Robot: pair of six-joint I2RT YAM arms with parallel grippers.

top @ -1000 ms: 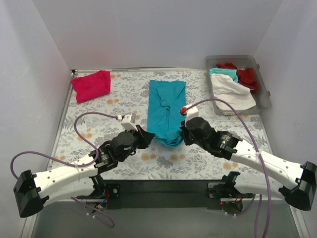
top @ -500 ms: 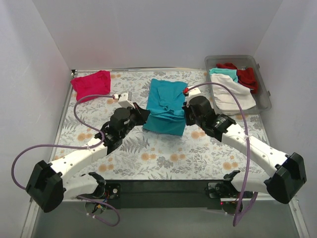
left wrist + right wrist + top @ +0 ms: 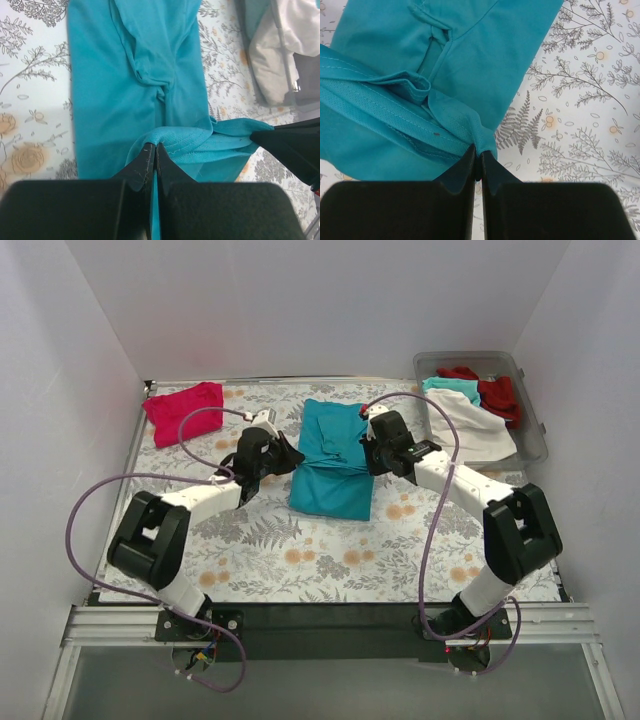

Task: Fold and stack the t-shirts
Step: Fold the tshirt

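Observation:
A teal t-shirt (image 3: 333, 455) lies in the middle of the table, its near end doubled back over its far part. My left gripper (image 3: 287, 453) is shut on the left corner of its hem; the wrist view shows the pinched hem (image 3: 172, 140) over the spread teal cloth (image 3: 115, 80). My right gripper (image 3: 368, 450) is shut on the right corner, seen in its wrist view (image 3: 479, 142). Both hold the hem edge just above the shirt. A folded magenta-pink t-shirt (image 3: 184, 412) lies at the far left.
A clear plastic bin (image 3: 530, 400) at the far right holds white (image 3: 467, 425), teal (image 3: 450, 385) and red (image 3: 495, 393) shirts; it also shows in the left wrist view (image 3: 285, 65). The floral tablecloth (image 3: 300, 550) covers the table. White walls enclose three sides.
Both grippers carried the shirt's near hem away from the arm bases toward the far end. The long teal shirt is now doubled over.

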